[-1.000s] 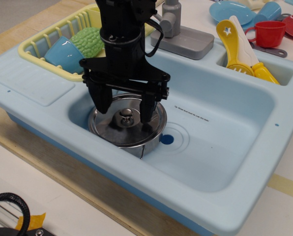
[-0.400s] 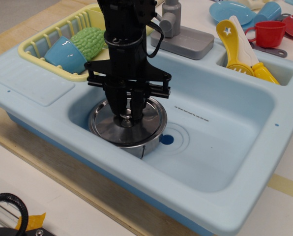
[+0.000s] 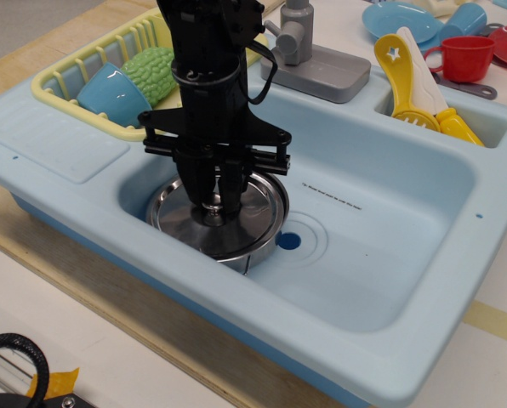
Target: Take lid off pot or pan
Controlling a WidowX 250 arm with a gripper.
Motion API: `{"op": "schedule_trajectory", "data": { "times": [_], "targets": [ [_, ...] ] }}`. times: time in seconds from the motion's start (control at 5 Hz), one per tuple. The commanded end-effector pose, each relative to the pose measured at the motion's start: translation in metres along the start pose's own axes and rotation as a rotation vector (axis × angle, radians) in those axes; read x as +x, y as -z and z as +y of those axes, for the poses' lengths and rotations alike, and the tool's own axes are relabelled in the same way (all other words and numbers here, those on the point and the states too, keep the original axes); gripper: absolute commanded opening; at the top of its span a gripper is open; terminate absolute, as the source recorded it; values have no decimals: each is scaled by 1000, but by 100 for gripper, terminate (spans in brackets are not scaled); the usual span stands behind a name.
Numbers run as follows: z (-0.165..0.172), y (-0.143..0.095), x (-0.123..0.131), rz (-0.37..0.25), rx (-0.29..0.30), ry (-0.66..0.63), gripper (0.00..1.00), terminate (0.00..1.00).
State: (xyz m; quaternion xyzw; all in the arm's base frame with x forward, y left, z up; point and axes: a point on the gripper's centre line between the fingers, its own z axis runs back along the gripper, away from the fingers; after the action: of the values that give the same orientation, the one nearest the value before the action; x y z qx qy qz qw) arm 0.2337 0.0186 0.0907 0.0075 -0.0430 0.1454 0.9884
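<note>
From where I stand, the black gripper [image 3: 215, 206] reaches straight down into the pale blue toy sink [image 3: 390, 255], at the left end of its basin, and its two fingers [image 3: 199, 185] are pinched together around the small knob at the centre of the lid [image 3: 258, 212]. The lid looks slightly tilted, its left edge sitting a touch off the pot [image 3: 236, 252] beneath it, though it still covers the pot almost completely; only the pot's shiny wall shows below the lid's near rim. A dark blue drain [image 3: 288, 241] lies just beside the pot toward the middle of the basin. Along the far left edge of the sink sits a yellow dish rack [image 3: 75, 68] holding a blue cup [image 3: 107, 89] and a bumpy green vegetable [image 3: 156, 70]. A grey faucet [image 3: 309, 55] stands at the far edge, and yellow utensils [image 3: 407, 81] rest in the small compartment at the far right corner, with a red cup [image 3: 464, 56] on the surface behind them
</note>
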Motion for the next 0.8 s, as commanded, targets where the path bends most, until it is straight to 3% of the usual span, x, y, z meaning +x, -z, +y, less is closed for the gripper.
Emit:
{"op": "schedule_trajectory", "data": {
  "times": [0.0,0.2,0.4,0.6],
  "targets": [
    [-14,-28,11,-96,-27,50,100,0],
    [-28,-38,14,-107,-44,81,100,0],
    [-44,-36,12,-130,-104,133,0,0],
    [-68,-42,17,-116,-147,189,0,0]
  ]
}}
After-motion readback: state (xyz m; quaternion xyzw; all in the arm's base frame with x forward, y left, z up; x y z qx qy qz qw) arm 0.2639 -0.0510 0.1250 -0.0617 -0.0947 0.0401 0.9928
